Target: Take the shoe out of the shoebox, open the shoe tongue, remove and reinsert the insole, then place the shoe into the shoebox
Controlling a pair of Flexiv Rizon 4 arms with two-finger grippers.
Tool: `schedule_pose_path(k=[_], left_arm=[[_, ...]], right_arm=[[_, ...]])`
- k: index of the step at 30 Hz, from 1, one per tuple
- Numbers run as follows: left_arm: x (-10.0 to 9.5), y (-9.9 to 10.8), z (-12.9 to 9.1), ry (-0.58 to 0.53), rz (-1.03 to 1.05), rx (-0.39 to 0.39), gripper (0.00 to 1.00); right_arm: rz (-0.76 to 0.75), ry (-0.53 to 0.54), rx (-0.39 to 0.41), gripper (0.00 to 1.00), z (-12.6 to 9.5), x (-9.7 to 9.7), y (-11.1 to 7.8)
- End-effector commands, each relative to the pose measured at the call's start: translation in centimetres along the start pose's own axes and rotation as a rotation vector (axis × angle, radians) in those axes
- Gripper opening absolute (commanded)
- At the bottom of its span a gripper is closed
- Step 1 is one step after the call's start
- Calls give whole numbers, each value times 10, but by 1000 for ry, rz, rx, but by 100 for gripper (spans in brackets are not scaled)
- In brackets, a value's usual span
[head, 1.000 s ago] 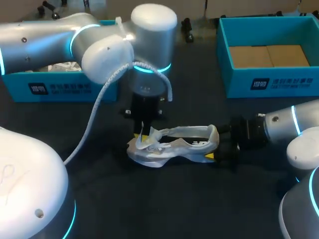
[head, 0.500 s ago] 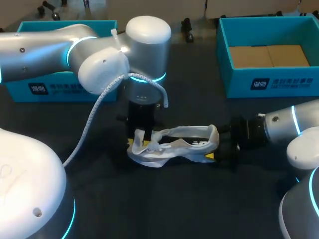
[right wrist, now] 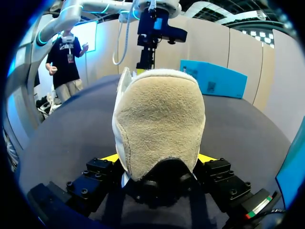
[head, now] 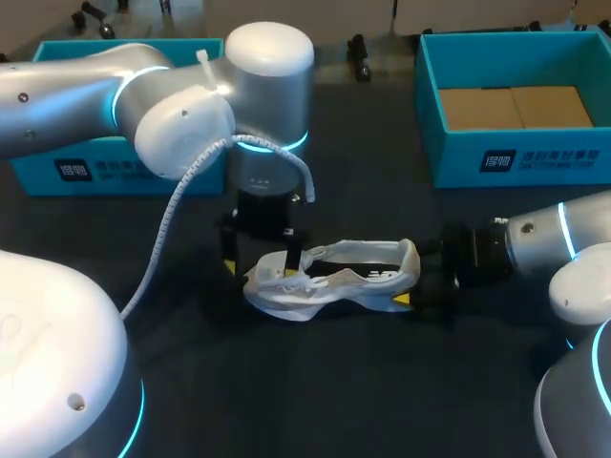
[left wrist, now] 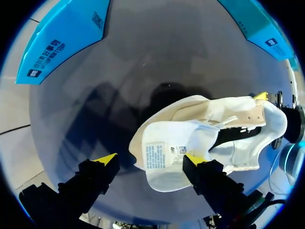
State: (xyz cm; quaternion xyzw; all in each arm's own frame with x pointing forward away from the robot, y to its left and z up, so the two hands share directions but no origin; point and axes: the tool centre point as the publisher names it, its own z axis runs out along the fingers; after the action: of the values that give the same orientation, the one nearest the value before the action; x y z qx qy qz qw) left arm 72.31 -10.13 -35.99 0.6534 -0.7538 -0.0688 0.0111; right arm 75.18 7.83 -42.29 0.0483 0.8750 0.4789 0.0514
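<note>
A white shoe (head: pixel 334 277) stands upright in the middle of the dark table. Its tongue (left wrist: pixel 162 152) is folded out over the toe, label side showing. My left gripper (head: pixel 258 258) hangs over the toe end, open; in the left wrist view the tongue lies between the spread fingers of the left gripper (left wrist: pixel 150 159), and only one yellow tip is close to it. My right gripper (head: pixel 412 286) is at the heel. In the right wrist view the suede heel (right wrist: pixel 159 114) fills the space between the fingers of the right gripper (right wrist: pixel 158 157), both tips against it.
A blue shoebox (head: pixel 115 162) with white paper inside stands at the back left. A second blue box (head: pixel 516 162) with a brown cardboard bottom stands at the back right. Bare tabletop lies in front of the shoe.
My left gripper has opened and let go of the tongue, drawing back a little to the left of the shoe. The right arm and the shoe have stayed put.
</note>
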Motion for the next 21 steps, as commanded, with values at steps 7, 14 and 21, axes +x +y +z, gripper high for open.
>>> schedule_pose_path(k=[7,14,21], left_arm=[[13,-7,-25,25,140,39,100],[28,-18,-39,0,277,101,100],[41,-28,-58,30,527,161,100]], right_arm=[[0,-3,2,0,3,0,-1],[0,-3,2,0,3,0,-1],[0,-3,2,0,3,0,-1]])
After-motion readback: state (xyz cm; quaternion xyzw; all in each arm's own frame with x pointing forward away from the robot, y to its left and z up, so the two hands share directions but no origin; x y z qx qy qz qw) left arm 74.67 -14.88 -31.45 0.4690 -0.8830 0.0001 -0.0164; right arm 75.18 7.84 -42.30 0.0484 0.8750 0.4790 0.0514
